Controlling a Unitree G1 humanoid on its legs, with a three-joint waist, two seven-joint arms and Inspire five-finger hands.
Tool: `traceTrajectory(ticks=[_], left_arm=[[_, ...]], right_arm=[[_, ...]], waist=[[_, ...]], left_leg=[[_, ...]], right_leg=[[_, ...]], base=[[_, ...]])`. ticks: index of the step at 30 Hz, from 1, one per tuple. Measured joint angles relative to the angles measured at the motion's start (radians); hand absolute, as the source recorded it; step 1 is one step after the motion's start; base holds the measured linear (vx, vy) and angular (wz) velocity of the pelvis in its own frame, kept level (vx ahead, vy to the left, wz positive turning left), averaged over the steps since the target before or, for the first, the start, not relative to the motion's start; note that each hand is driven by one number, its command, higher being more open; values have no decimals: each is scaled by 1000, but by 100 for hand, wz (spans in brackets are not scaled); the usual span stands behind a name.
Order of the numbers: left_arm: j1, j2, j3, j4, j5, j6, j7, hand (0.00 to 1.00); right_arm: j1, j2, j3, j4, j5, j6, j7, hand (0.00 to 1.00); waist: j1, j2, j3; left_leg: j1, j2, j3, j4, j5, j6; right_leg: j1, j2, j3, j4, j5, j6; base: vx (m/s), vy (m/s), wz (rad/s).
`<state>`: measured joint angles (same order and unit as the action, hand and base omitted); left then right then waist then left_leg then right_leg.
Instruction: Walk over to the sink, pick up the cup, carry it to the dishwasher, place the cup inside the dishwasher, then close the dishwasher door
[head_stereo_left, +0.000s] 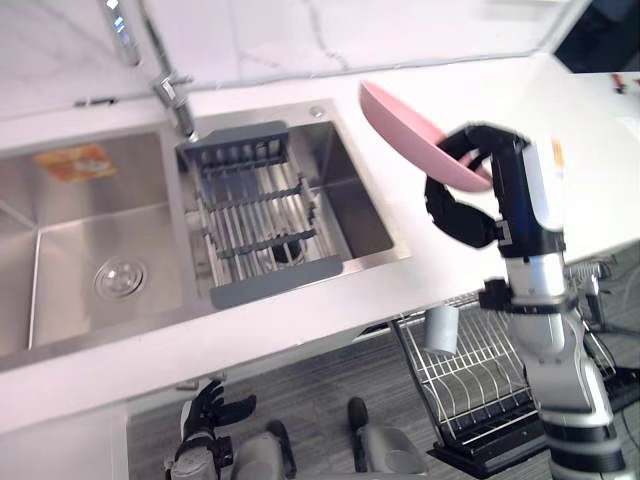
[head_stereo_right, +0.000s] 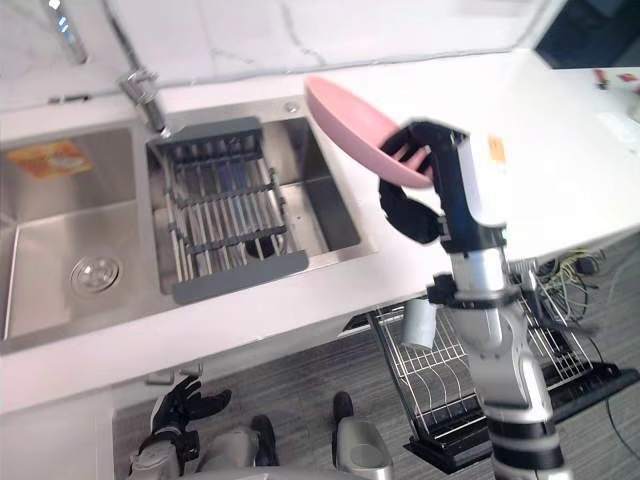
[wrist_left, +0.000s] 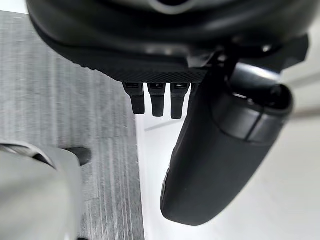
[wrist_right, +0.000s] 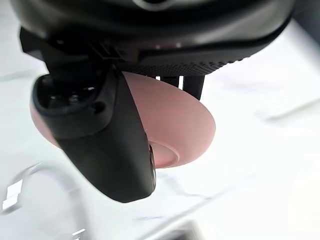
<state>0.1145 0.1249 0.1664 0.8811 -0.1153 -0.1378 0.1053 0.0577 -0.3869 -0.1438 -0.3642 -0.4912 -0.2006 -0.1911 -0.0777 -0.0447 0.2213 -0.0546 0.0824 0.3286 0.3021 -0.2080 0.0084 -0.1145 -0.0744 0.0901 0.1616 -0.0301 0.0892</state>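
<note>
At 7 o'clock in the head views, the left hand (head_stereo_left: 207, 412) hangs low over the grey floor (head_stereo_left: 330, 375), its fingers loosely spread and holding nothing. Its wrist view shows the fingers (wrist_left: 157, 99) straight.

From 9 to 11 o'clock the steel sink (head_stereo_left: 60, 330) is set into the white tabletop (head_stereo_left: 300, 325). Its left basin has a round drain (head_stereo_left: 120, 277), with an orange label (head_stereo_left: 75, 160) on the wall at about 11 o'clock from the drain. The faucet (head_stereo_left: 172, 92) stands at the sink's back edge, between the basins. A grey draining rack (head_stereo_left: 255, 215) spans the right basin.

At 2 o'clock the right hand (head_stereo_left: 500, 185) is raised above the tabletop and grips a pink bowl (head_stereo_left: 400, 130). The bowl is tilted on edge, just right of the sink's far corner. In the right wrist view the thumb (wrist_right: 107, 150) presses one face of the bowl (wrist_right: 180, 125) and the fingers curl behind its rim.

At 5 o'clock, below the tabletop edge, a wire dishwasher rack (head_stereo_left: 480, 385) stands pulled out. A pale grey cup (head_stereo_left: 440, 328) stands at the rack's far-left corner, apart from both hands.
</note>
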Motion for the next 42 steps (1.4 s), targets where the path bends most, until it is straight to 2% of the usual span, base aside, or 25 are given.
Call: traceTrajectory(ticks=[2, 6, 10, 11, 15, 17, 19, 21, 24, 27, 30, 32, 33, 38, 42], left_arm=[[10, -6, 1, 13, 0, 0, 0, 90], [40, -35, 4, 33, -2, 13, 6, 90], [59, -54, 4, 31, -2, 20, 7, 90], [63, -63, 3, 28, -2, 21, 7, 90], [59, -110, -21, 12, 0, 21, 0, 90], [57, -112, -45, -7, 16, 20, -9, 90], [36, -129, -47, -9, 16, 19, -9, 90], [22, -144, -47, -10, 16, 15, -9, 90], [-10, -149, -78, -15, 18, 13, -8, 90], [-49, -148, -90, -25, 18, 11, -8, 90], [-73, -143, -104, -36, 15, 6, 4, 90], [-77, -134, -117, -51, 15, -3, 5, 90], [-81, -133, -124, -58, 13, -12, 5, 90], [-118, -136, -139, -63, -15, -20, 5, 90], [-118, -137, -158, -84, -26, -23, 7, 90]], right_arm=[[78, 45, -41, 37, 0, 9, 1, 30], [198, 128, -129, 119, 0, 61, -18, 30], [254, 177, -186, 119, -3, 100, -37, 30], [277, 198, -199, 119, -4, 111, -42, 30], [338, 281, -240, 132, 0, 146, -78, 30], [358, 321, -277, 202, 36, 171, -116, 30], [355, 321, -293, 278, 70, 201, -138, 30], [345, 320, -282, 279, 78, 178, -165, 30], [255, 292, -278, 350, 96, 174, -166, 30], [115, 223, -277, 486, 130, 201, -162, 30], [-15, 150, -280, 575, 186, 218, -165, 30], [-77, 116, -282, 630, 210, 221, -163, 30], [-114, 100, -282, 658, 238, 222, -162, 90], [-224, 84, -287, 750, 304, 228, -161, 90], [-277, 84, -291, 763, 343, 233, -162, 90]], waist=[[-21, 18, -14], [-39, 65, -35], [-45, 87, -44], [-44, 92, -45], [-41, 107, -45], [-41, 113, -44], [-42, 124, -35], [-43, 132, -19], [-36, 131, 24], [-13, 140, 87], [3, 164, 142], [11, 166, 168], [15, 168, 182], [35, 169, 211], [39, 167, 215]], left_leg=[[9, 4, 40, 2, -7, 0], [24, 22, 96, 10, -39, -2], [25, 27, 147, 9, -49, -3], [23, 27, 155, 10, -55, -12], [11, 32, 178, 17, -60, -16], [11, 37, 180, 19, -61, -19], [1, 37, 181, 24, -61, -19], [-11, 36, 186, 32, -61, -18], [-43, 34, 184, 53, -61, -14], [-84, 32, 179, 72, -62, -13], [-143, 31, 175, 85, -53, 1], [-156, 31, 174, 85, -47, 6], [-166, 31, 173, 85, -45, 7], [-198, 31, 178, 80, -7, 10], [-199, 29, 177, 80, -3, 10]], right_leg=[[-10, 5, 32, -3, 2, 3], [-35, 27, 85, 22, 4, 7], [-78, 32, 105, 66, -15, -7], [-89, 31, 103, 79, -20, -4], [-116, 17, 71, 102, -20, -11], [-121, 13, 52, 112, -19, -15], [-137, 11, 52, 127, -21, -16], [-156, 10, 56, 143, -23, -14], [-193, 3, 53, 177, -28, -5], [-238, -4, 50, 203, -30, -3], [-294, -14, 41, 219, -27, 1], [-309, -14, 40, 223, -26, 2], [-319, -16, 37, 224, -26, 3], [-342, -30, 16, 226, -25, 4], [-342, -33, 12, 229, -25, 4]], base=[[-61, 10, -57], [-73, -4, -46], [-69, -13, -27], [-76, -13, -16], [-42, -4, -11], [17, 2, -5], [41, 5, -4], [22, 18, -6], [-6, 7, 6], [-37, 4, 11], [-14, -9, 15], [32, -18, 6], [53, -20, 6], [61, -27, 14], [49, -19, 5]])
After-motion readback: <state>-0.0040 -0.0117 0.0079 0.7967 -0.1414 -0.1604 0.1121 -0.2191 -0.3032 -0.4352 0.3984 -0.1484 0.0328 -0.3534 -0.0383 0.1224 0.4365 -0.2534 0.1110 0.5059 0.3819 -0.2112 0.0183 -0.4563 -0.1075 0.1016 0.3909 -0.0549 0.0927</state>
